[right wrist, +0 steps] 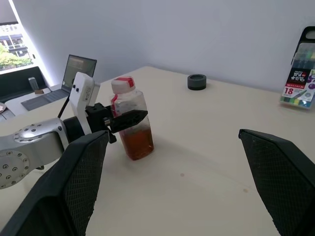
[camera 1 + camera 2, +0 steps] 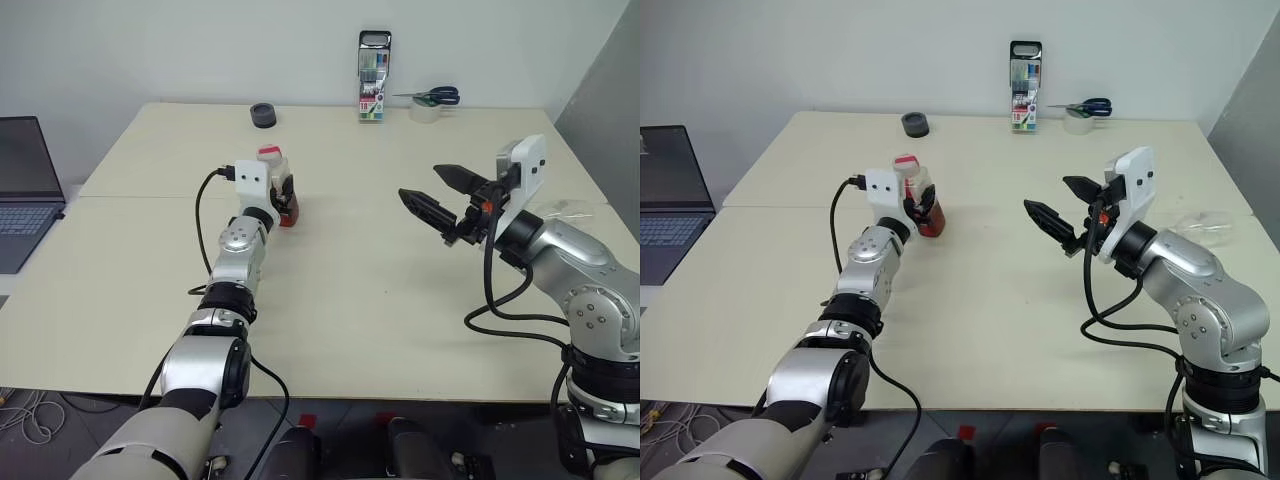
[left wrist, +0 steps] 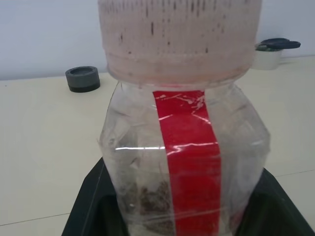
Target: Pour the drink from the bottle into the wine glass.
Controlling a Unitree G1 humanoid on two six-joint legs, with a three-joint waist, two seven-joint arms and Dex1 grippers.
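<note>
The left arm reaches forward over the table (image 2: 350, 300), its left gripper (image 1: 129, 119) clamped on the bottle (image 1: 132, 119), which stands upright with amber drink (image 1: 138, 140) filling its lower part and its red-and-white cap (image 1: 121, 84) on. The right gripper (image 2: 437, 198) hovers to the right, well apart, fingers spread wide. The left wrist view shows the bottle's red label strip (image 3: 189, 162) close up.
</note>
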